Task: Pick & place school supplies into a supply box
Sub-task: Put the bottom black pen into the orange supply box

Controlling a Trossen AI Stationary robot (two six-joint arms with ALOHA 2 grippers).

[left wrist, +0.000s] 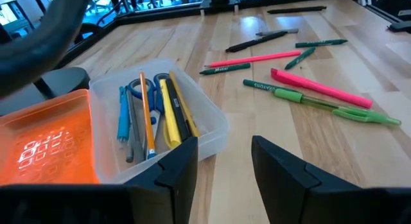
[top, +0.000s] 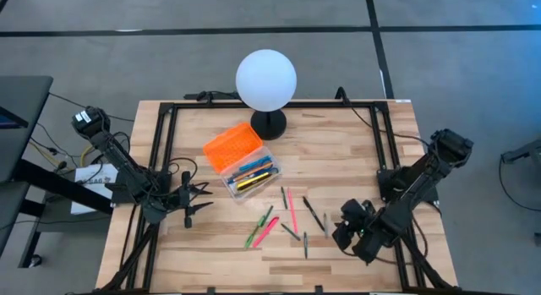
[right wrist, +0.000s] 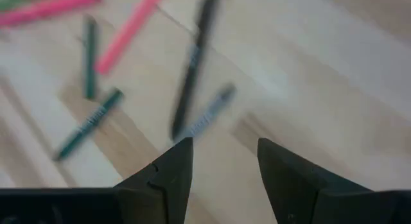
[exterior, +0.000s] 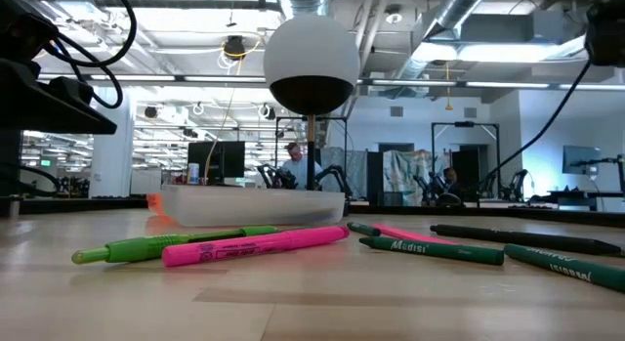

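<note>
Sorting the desk, mid-job: I hold the right gripper (right wrist: pixel 218 163) low over the loose pens on the pale wooden table (top: pixel 355 151), its two dark fingers spread and empty, with a black pen (right wrist: pixel 191 63) and a grey pen (right wrist: pixel 209 113) lying just ahead of the tips. The small clear plastic supply box (left wrist: pixel 205 131), its bright orange ribbed lid (top: pixel 232 146) folded open beside it, sits near the white globe lamp (top: pixel 266 78) and already holds the blue-handled scissors (left wrist: pixel 146 88), a yellow marker and a few pencils. Several green pens, a pink highlighter (exterior: pixel 256 246) and a green highlighter (exterior: pixel 176 246) lie scattered between box and right arm. My left gripper (left wrist: pixel 221 169) waits beside the box, fingers apart, nothing in them. I judge the next pick falls to the right arm: descend squarely, straddle one thin pen, and close without nudging its neighbour.
</note>
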